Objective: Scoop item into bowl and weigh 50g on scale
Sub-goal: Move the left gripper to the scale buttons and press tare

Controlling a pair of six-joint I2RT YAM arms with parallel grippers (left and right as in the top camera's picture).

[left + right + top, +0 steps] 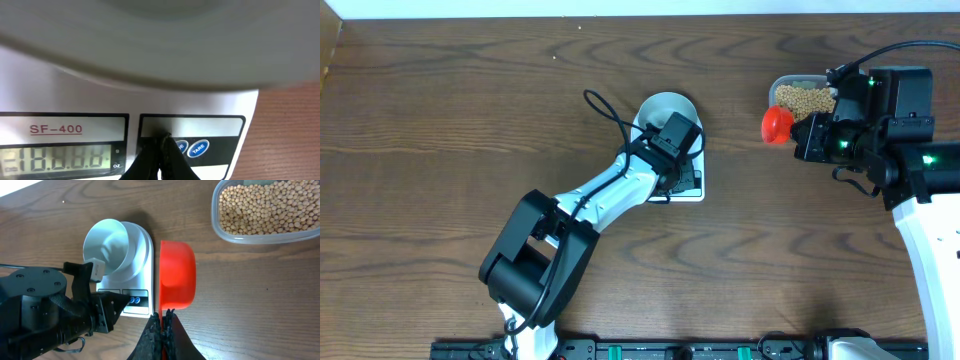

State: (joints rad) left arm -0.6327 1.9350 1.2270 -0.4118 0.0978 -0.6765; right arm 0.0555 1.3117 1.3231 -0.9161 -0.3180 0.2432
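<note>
Tan beans (270, 207) lay in a clear tub (240, 236), well apart from the empty bowl (107, 242) standing on the scale (146, 250). With fingers pressed together, the left gripper (163, 142) pointed at the scale's button panel; the right gripper (162, 316) pinched the handle of a red scoop (177, 275).

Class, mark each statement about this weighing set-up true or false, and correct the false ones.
1. The bowl sits on the scale. True.
2. The bowl holds beans. False: it is empty.
3. The right gripper holds a red scoop. True.
4. The scoop is full. False: it is empty; the beans lie in the clear tub.
5. The left gripper hangs open over the tub. False: it is shut, with its tips at the scale's button panel.
</note>
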